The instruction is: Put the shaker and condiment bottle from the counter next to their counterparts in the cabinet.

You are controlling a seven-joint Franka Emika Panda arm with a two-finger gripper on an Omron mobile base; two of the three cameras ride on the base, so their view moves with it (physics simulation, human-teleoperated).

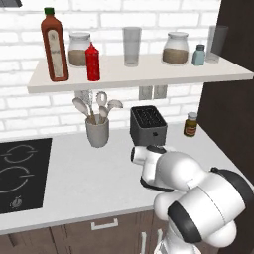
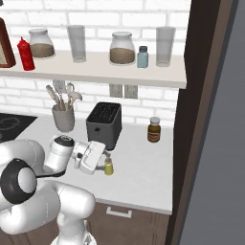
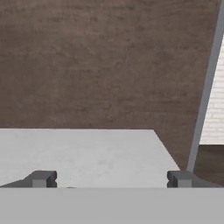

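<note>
The small cylindrical yellow-olive shaker point(image 2: 109, 167) is standing on the smooth grey desk point(image 2: 143, 172) just beside the ribbed black toaster point(image 2: 103, 124), jaws gaping open, holding nothing.

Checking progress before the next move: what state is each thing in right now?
Red bottle: upright on the shelf, beside the tall sauce bottle.
Yellow shaker: upright on the counter, close by the hand.
Blue shaker: upright on the shelf.
Hand: open, holding nothing.
Brown jar: upright on the counter, lid on.
</note>
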